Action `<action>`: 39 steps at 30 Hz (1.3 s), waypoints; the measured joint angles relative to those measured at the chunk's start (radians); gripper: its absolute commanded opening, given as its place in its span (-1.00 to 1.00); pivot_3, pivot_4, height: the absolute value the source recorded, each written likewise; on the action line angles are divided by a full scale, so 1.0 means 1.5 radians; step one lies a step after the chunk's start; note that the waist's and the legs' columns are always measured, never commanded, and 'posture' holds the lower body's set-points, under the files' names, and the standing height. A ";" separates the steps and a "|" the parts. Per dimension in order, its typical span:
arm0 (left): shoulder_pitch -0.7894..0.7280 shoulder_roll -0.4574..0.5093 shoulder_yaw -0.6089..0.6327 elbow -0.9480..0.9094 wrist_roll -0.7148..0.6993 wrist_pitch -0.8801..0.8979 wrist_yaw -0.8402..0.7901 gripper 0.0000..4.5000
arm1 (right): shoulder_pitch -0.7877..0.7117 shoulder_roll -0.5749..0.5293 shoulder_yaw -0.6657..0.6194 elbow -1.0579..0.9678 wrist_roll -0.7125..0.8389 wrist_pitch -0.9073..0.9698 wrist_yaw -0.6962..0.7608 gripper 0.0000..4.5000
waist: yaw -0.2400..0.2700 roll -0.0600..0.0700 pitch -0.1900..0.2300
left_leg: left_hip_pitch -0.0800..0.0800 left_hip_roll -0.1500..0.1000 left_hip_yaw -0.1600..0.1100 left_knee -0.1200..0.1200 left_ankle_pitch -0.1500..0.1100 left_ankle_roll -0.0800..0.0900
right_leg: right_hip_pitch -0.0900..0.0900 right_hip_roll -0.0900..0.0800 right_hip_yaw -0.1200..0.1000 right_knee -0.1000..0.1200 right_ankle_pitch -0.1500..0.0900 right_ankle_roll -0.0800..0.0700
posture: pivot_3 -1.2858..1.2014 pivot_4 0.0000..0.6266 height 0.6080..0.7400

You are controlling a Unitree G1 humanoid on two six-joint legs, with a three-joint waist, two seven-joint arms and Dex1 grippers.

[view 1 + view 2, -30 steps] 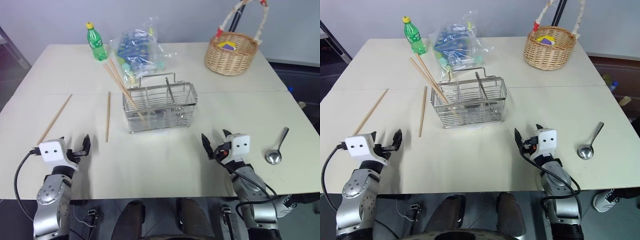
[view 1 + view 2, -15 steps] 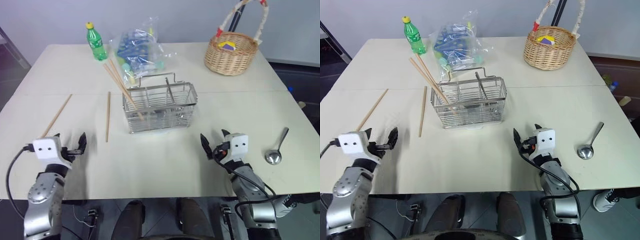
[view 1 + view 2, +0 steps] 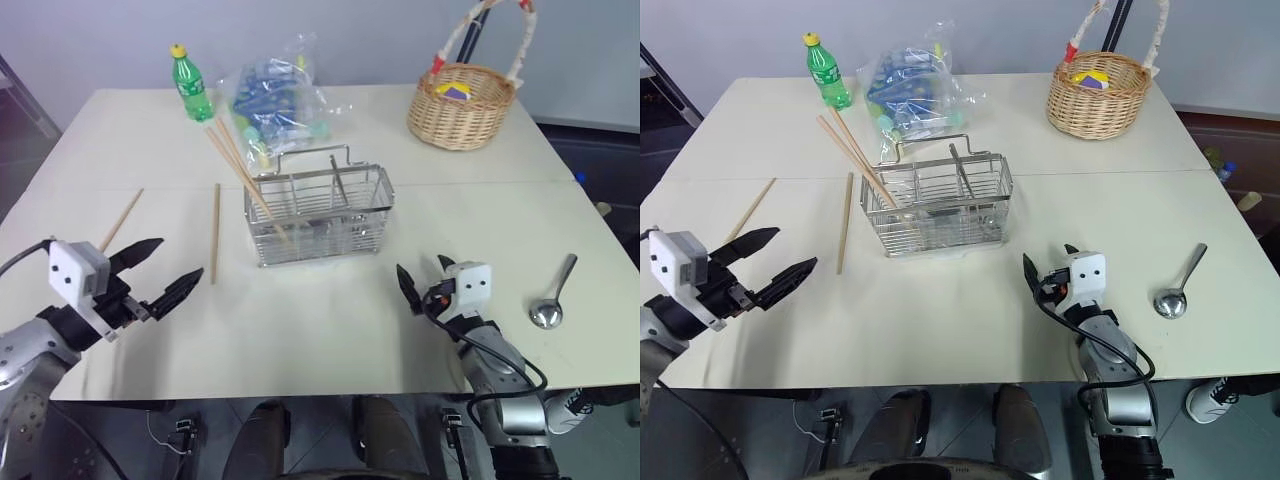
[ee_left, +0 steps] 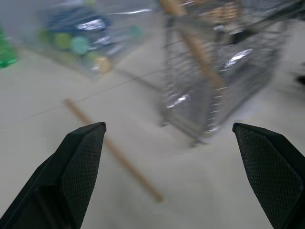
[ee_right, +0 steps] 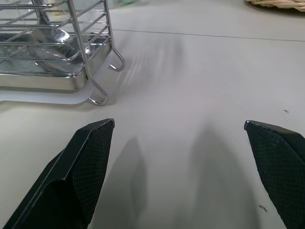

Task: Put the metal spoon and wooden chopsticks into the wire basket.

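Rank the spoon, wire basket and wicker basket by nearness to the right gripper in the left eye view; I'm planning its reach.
From the right gripper:
1. Spoon, on its right.
2. Wire basket, ahead-left.
3. Wicker basket, at the far edge.

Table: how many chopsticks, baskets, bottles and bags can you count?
chopsticks: 4 (2 lying on the table, 2 leaning in the wire basket)
baskets: 2 (the wire basket and the wicker basket)
green bottle: 1
plastic bag: 1
Total: 8
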 measured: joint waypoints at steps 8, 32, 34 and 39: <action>-0.106 0.032 -0.007 -0.062 -0.162 0.093 0.000 0.99 | -0.008 -0.006 -0.001 0.006 0.000 -0.001 0.009 1.00 | -0.002 0.000 0.000 | 0.000 0.000 0.000 0.000 0.000 0.000 | 0.000 0.000 0.000 0.001 0.000 0.000 | 0.03 -0.52 1.00; -0.140 0.080 -0.097 0.013 -0.169 0.143 -0.174 0.99 | -0.092 -0.049 -0.062 -0.092 0.055 0.246 -0.045 1.00 | 0.000 0.001 0.000 | 0.000 0.000 0.000 0.000 0.000 0.000 | 0.000 0.000 0.000 0.000 0.000 0.000 | 0.03 -0.52 1.00; -0.155 0.082 -0.109 0.029 -0.152 0.139 -0.193 0.99 | -0.114 -0.051 -0.073 -0.103 0.060 0.297 -0.066 1.00 | -0.001 0.002 0.001 | 0.000 0.000 0.000 0.000 0.000 0.000 | 0.000 0.000 0.000 0.000 0.000 0.000 | 0.03 -0.52 1.00; -0.177 0.070 -0.139 0.046 -0.124 0.124 -0.217 0.99 | -0.202 -0.066 -0.178 -0.120 0.079 0.486 -0.159 1.00 | 0.001 0.002 0.001 | -0.001 0.000 0.000 0.000 0.000 0.000 | -0.001 0.000 0.000 0.000 0.000 0.000 | 0.03 -0.52 1.00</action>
